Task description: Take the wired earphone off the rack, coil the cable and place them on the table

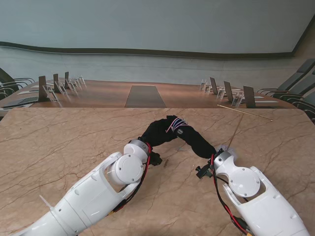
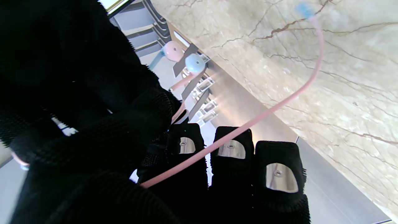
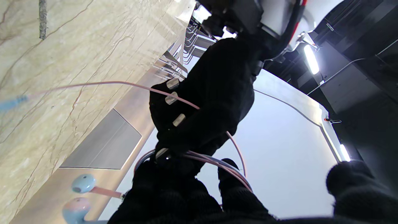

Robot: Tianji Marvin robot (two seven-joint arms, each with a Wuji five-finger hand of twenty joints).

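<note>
My two black-gloved hands meet above the middle of the table, the left hand (image 1: 157, 132) against the right hand (image 1: 197, 140). Pink and pale-blue loops of the earphone cable (image 1: 176, 123) sit where they touch. In the right wrist view the cable loops (image 3: 217, 161) wrap over my right fingers (image 3: 231, 177), and the left hand (image 3: 211, 102) pinches them. Both earbuds (image 3: 83, 183) dangle just beneath the coil. In the left wrist view a loose pink cable tail (image 2: 279, 105) runs across my left fingers (image 2: 231, 149) out to a blue plug (image 2: 303, 9). The earbuds (image 2: 195, 63) hang beyond the right hand (image 2: 77, 77).
The marble table (image 1: 59, 147) spreads out on both sides of the hands. The thin gold rack stands on the table by the right wrist. Farther off are a wooden conference table (image 1: 113, 93) and chairs.
</note>
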